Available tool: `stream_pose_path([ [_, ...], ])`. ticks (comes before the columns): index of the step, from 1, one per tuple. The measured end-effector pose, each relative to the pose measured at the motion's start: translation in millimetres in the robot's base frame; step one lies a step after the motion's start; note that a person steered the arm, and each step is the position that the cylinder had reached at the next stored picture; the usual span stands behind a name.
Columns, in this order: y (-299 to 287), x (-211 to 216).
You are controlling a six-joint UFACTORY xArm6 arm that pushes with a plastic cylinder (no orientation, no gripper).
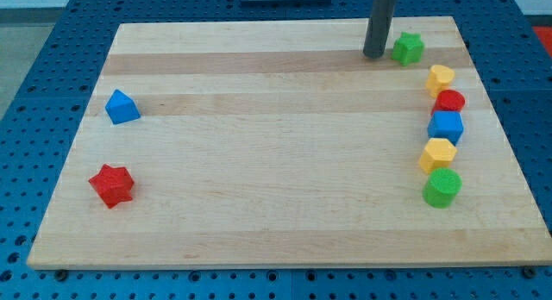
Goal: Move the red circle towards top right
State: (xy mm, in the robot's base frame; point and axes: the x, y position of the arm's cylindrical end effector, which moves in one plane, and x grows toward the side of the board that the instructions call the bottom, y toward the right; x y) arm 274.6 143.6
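While my tip nears the green star, the red circle sits right.

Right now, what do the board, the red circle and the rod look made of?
Board: looks like light wood, with grain lines and joined strips, matte.
Red circle: probably moulded or printed plastic, with flat, even colour and little shine.
Rod: dark, smooth, metal or plastic, can't tell; my tip sits left of the green block.

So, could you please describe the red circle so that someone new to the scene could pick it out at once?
Look at the wooden board, then at the column of blocks running down its right edge. The red circle is third from the view's top, wedged between a yellow block above and a blue block below. It is the only red piece in that column; my tip stands up-left of it.
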Motion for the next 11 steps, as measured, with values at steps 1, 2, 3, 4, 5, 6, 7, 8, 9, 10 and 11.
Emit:
stream_pose_path([
  [1, 45, -2],
  [2, 73, 5],
  [3, 62, -3],
  [4, 45, -26],
  [5, 102, -38],
  [6, 139, -19],
  [7, 115, -3],
  [8, 91, 20],
  [9, 93, -3],
  [10, 48, -3],
  [11, 15, 45],
])
